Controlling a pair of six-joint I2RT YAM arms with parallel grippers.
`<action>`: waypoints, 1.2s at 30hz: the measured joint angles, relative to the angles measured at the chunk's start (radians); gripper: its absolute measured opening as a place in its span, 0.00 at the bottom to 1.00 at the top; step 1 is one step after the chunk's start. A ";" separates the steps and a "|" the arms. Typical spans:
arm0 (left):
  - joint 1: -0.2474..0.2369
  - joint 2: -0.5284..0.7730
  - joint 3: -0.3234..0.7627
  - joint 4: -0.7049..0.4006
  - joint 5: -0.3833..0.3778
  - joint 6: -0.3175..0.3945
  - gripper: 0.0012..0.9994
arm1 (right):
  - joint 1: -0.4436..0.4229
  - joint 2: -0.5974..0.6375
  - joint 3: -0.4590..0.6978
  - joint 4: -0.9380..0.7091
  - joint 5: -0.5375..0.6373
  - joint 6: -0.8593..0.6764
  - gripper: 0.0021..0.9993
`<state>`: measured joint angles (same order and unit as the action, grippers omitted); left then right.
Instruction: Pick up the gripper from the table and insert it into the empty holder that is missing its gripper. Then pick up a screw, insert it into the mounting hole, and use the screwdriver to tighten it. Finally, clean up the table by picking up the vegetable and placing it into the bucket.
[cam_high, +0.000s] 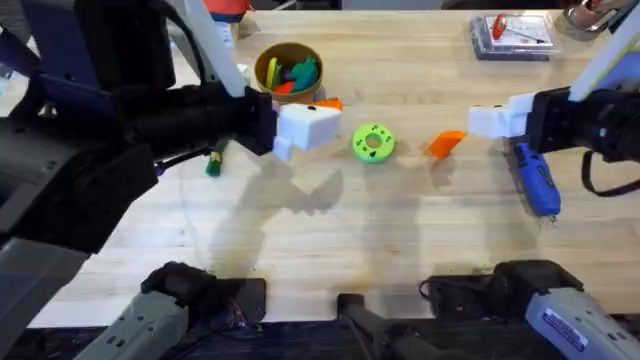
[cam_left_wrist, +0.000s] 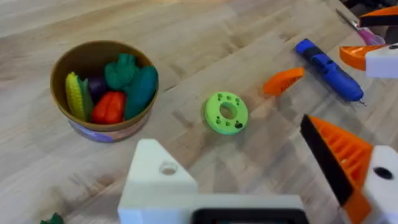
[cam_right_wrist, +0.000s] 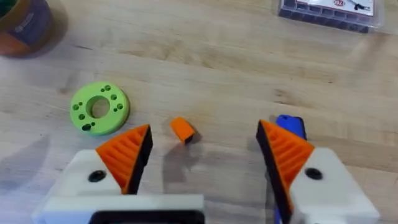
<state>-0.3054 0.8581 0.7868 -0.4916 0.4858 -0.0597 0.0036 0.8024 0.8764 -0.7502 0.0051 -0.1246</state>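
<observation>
We find bare table (cam_high: 330, 250) from four to eight o'clock, open for passage. Toward twelve, the bucket (cam_high: 288, 70), green disc (cam_high: 373, 142), orange gripper finger (cam_high: 446, 142) and screwdriver (cam_high: 535, 178) stand in the way.

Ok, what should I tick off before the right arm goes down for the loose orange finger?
1. Right tool open: ok, its orange fingers are apart with nothing between them.
2. Wedge free to grasp: ok, it lies alone on the table.
3. Screwdriver out of the way: cannot tell, it lies close by one right finger.
4. Left tool ready to receive: cannot tell, one side is bare white and the other orange.
5. Vegetable in bucket: not ok, it is on the table.
</observation>
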 joint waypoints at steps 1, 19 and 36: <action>0.000 0.000 0.000 -0.008 -0.001 0.000 0.98 | 0.000 0.000 0.000 0.000 0.000 0.000 0.99; -0.060 -0.522 -0.491 0.391 -0.029 0.006 0.99 | 0.000 0.000 0.000 0.000 0.000 0.000 0.99; -0.066 -0.853 -0.777 0.431 0.113 0.007 0.99 | 0.000 0.000 0.000 0.000 0.000 0.000 0.99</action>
<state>-0.3719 0.0051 0.0093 -0.0604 0.5985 -0.0531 0.0036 0.8024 0.8764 -0.7501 0.0051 -0.1246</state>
